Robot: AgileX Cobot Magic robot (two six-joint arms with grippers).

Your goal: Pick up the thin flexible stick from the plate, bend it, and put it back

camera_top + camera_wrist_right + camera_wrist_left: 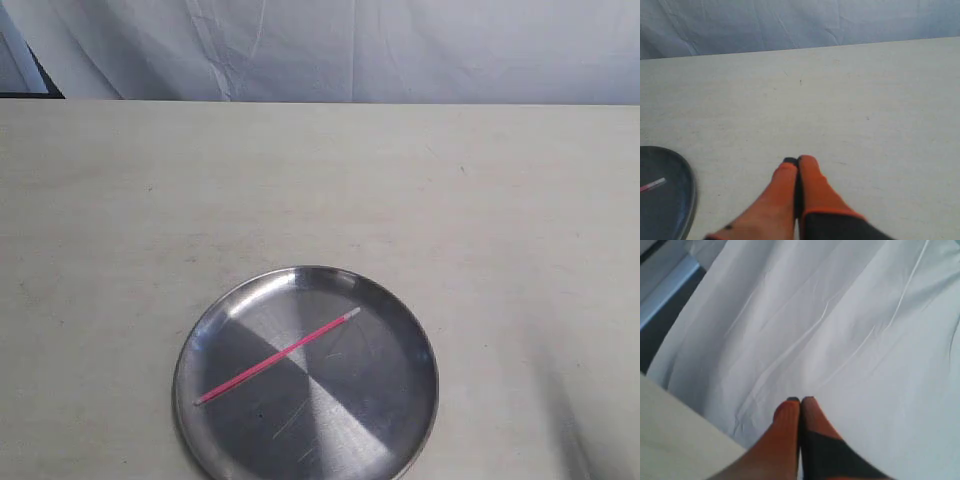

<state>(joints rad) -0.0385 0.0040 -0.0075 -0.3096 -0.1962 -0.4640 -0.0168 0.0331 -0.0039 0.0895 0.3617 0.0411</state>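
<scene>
A pale cream surface (pixel 320 180) runs back to a creased white cloth (pixel 400 50) hung behind it. Near the front edge of the exterior view sits the plate (pixel 350 425), and the thin flexible stick (pixel 278 357) lies across it, untouched. Its long axis runs diagonally, pink end toward the near left and whitish tip toward the far right.

Neither arm shows in the exterior view. The left end effector (pixel 800 401) has its orange fingers pressed together, empty, and faces only the cloth and a corner of the surface. The right end effector (pixel 797 161) is likewise clenched on nothing above bare surface, but its camera catches the plate's rim (pixel 687 192) and the stick's tip (pixel 655 184) off to one side. By that, the right arm looks the nearer, and it would have to open and swing across toward the tip end.
</scene>
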